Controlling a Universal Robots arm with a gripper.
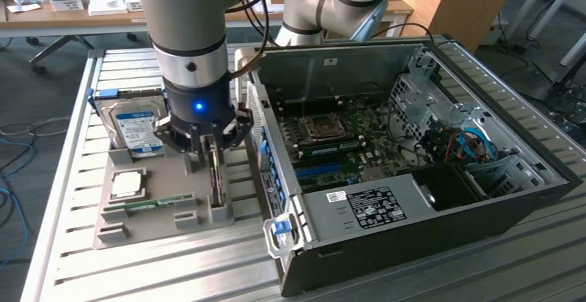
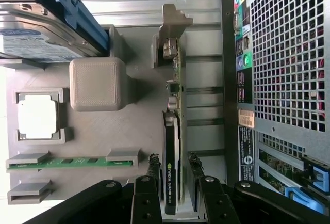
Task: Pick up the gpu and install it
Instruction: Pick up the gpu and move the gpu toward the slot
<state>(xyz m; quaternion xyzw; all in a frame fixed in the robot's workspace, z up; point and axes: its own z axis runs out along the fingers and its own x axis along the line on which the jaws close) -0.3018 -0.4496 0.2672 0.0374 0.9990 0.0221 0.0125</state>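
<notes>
Gpu (image 2: 172,157) upright in tray (image 2: 144,126) beside case (image 2: 278,53)

Noted gpu (image 2: 171,172): black cooler, green board edge. The RAM stick (image 2: 72,162) was green. The hard drive (image 1: 134,129) was silver, label blue-white. The tray (image 2: 139,126) was plain grey. The computer case (image 1: 394,257) was black, with a square-mesh grille (image 2: 289,53).

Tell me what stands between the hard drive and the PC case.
The gpu, on edge in the grey tray, with the open gripper straddling it; the wrist and exterior views both show this.

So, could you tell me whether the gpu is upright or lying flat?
Upright: the gpu stands on edge in the grey holder, fingers either side.
</notes>
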